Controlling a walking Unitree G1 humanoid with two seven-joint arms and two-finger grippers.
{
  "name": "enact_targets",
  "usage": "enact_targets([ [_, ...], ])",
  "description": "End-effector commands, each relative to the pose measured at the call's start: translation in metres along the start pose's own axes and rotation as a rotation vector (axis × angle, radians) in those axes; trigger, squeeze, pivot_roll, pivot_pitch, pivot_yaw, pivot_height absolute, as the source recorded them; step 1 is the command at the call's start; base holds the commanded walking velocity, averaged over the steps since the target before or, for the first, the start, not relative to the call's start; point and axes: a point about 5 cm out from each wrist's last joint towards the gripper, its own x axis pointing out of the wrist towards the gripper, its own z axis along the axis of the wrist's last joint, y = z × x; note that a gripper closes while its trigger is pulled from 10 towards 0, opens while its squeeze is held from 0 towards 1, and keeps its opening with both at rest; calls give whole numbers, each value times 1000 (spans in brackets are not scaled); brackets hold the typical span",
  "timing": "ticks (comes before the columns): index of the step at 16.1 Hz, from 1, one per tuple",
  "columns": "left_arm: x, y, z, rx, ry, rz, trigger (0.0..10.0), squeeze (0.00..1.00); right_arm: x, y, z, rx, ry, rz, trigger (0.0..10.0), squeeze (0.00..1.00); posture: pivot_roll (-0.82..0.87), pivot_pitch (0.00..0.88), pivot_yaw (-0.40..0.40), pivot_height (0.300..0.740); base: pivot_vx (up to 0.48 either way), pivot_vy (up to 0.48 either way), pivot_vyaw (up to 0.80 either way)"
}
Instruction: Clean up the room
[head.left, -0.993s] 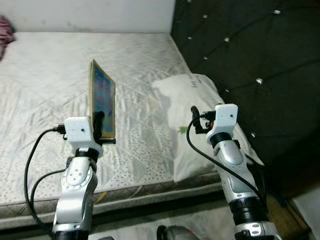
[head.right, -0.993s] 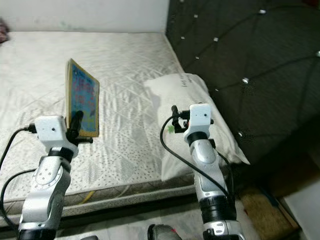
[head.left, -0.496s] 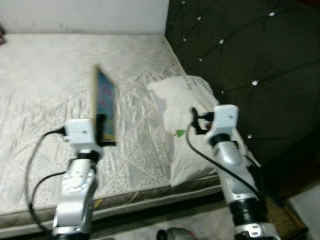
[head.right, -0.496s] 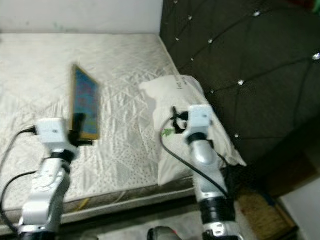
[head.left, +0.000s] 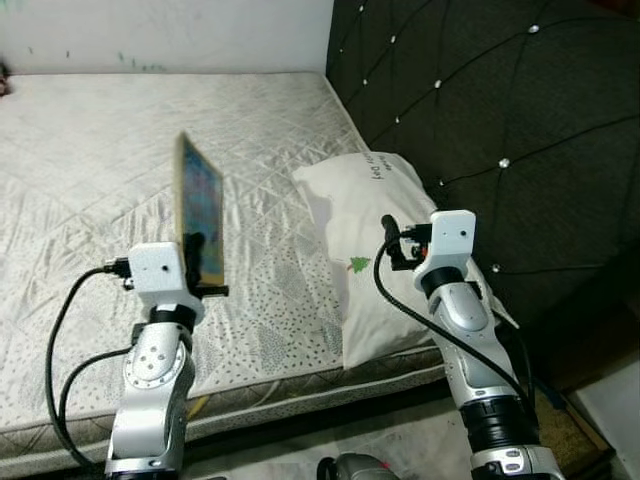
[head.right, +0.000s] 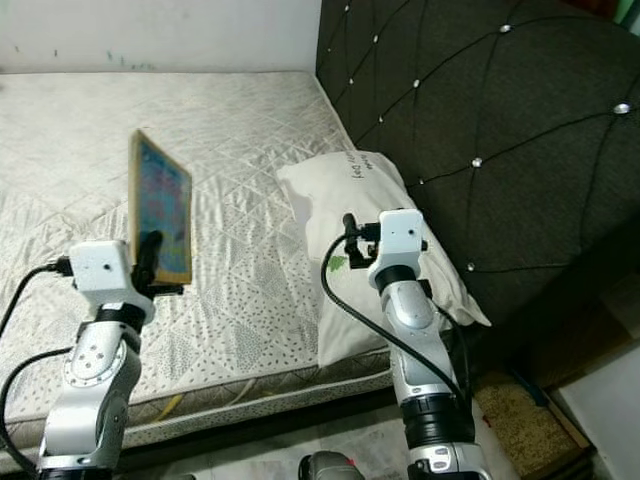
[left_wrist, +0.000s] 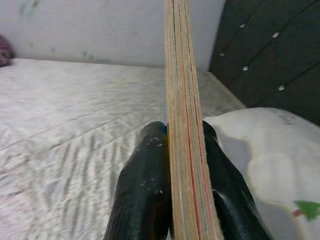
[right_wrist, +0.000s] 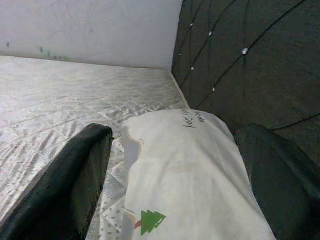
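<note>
Up front, the left pincer (left_wrist: 182, 200) is clamped tight on a thin book (head.left: 199, 212), held upright and edge-on above the near side of the mattress (head.left: 90, 170). The right pincer (right_wrist: 170, 180) hangs with fingers spread wide, gripping nothing, just over the white pillow (head.left: 375, 230). The pillow lies against the dark tufted headboard (head.left: 500, 100), and beyond stands a pale wall (head.left: 160, 30).

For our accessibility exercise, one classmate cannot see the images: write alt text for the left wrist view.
The left gripper clamps a thin book edge-on between its two black fingers, holding it upright. Behind it lie a quilted white mattress, a white pillow and a dark tufted headboard.
</note>
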Motion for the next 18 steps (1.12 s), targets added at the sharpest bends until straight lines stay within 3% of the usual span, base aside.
enact_targets([
  [1, 0, 0, 9, 8, -53, 7, 10000, 0, 0, -2, 4, 5, -14, 1, 10000, 0, -26, 0, -63, 740, 0, 0, 0],
  [6, -1, 4, 9, 5, -50, 44, 10000, 0, 0, 3, 5, 11, -17, 23, 10000, 0, -23, 0, -63, 735, 0, 0, 0],
  [10, 0, 4, 9, -3, -53, 52, 10000, 0, -1, 4, 5, 14, -18, 28, 10000, 0, -25, 0, -61, 686, 0, 0, 0],
  [18, 1, 3, 11, -38, -62, 14, 10000, 0, -1, 4, 5, -2, -13, 38, 10000, 0, -24, 0, -71, 686, 0, 0, 0],
])
